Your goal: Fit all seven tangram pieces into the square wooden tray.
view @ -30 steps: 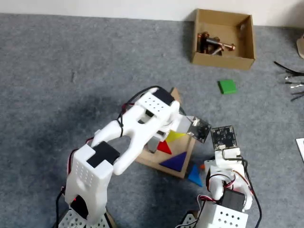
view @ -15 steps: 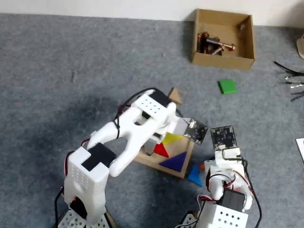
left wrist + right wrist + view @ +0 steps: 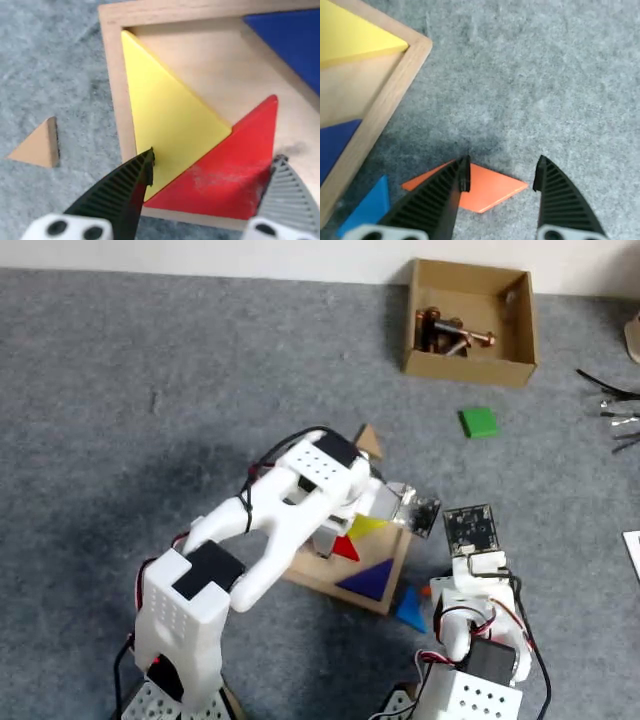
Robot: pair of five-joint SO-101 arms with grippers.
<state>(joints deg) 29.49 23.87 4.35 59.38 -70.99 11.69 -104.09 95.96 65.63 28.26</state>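
The square wooden tray (image 3: 112, 75) holds a yellow triangle (image 3: 165, 135), a red triangle (image 3: 230, 170) and a dark blue piece (image 3: 290, 45). My left gripper (image 3: 214, 159) hangs open just above the red triangle, one fingertip at each end of it. A tan triangle (image 3: 37, 147) lies on the carpet beside the tray. My right gripper (image 3: 502, 162) stands open over an orange piece (image 3: 485, 187) on the carpet near the tray's corner (image 3: 395, 95). A light blue triangle (image 3: 367, 210) lies next to the orange piece. A green square (image 3: 478, 422) sits farther back.
A cardboard box (image 3: 470, 360) with metal parts stands at the back right. Cables (image 3: 615, 410) lie at the right edge. Grey carpet stretches open to the left and behind the tray (image 3: 385, 585).
My left arm has drawn back slightly over the tray. The right arm has not moved.
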